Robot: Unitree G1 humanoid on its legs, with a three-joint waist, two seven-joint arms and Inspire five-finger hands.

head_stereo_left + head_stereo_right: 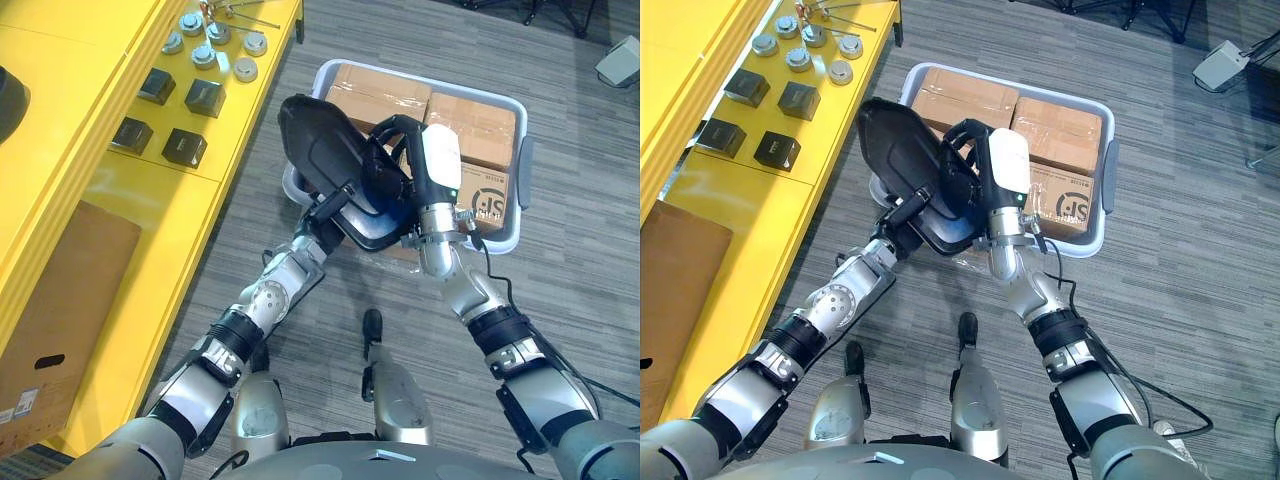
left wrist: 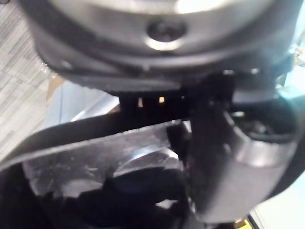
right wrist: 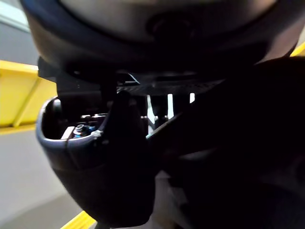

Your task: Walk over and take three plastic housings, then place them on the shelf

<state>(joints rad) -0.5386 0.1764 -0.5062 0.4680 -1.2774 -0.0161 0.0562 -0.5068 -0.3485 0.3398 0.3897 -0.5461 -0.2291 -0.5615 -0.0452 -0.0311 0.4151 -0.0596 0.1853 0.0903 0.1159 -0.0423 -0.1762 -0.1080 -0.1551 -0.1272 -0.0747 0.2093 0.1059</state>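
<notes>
I hold a black plastic housing between both hands, raised above a grey bin. The shell tilts up towards the yellow shelf [image 1: 110,210]. My right hand [image 1: 438,160], with its white thumb cover, is curled over the housing's right side. My left hand [image 1: 333,204] grips the housing's lower edge from below; its thumb [image 2: 224,157] presses on the shell [image 2: 95,162] in the left wrist view. The right wrist view has the dark housing [image 3: 100,162] close up against the hand.
The grey bin [image 1: 522,170] on the carpet holds several cardboard boxes [image 1: 470,125]. On the yellow shelf lie several small black boxes [image 1: 185,147] and metal discs [image 1: 205,50]. A brown carton [image 1: 50,310] stands on the lower level at the left.
</notes>
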